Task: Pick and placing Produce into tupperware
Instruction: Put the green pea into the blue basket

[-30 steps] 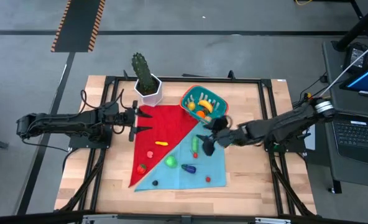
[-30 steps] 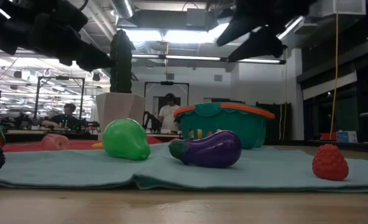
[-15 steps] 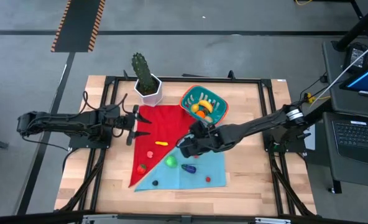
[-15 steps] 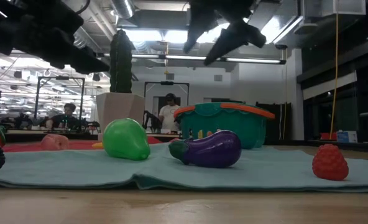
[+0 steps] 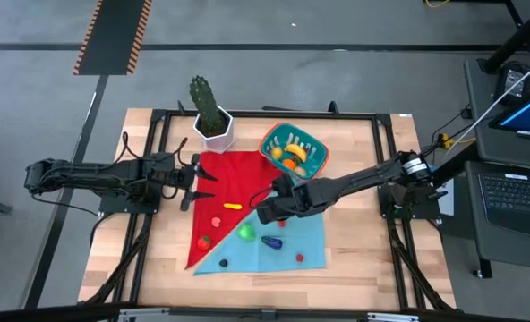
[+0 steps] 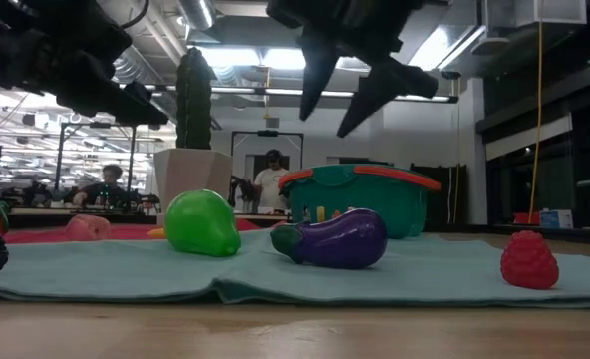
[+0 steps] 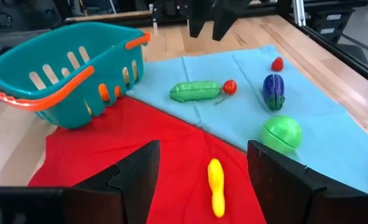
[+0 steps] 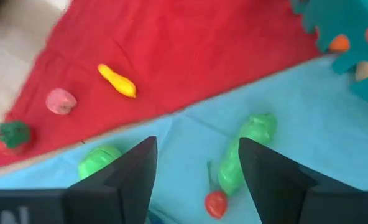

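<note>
My right hand (image 6: 360, 95) hangs fingers spread, empty, above the blue cloth (image 5: 301, 234). Below it I count one long green pod (image 8: 243, 152), one cherry tomato (image 8: 216, 203), one round green fruit (image 8: 98, 161); farther off, one yellow squash (image 8: 117, 81), one pink fruit (image 8: 61, 101). The teal tub (image 5: 294, 148), slotted plastic with an orange rim, sits just beyond, fruit already inside. My left hand (image 5: 196, 177) waits released over the red cloth (image 5: 238, 188).
</note>
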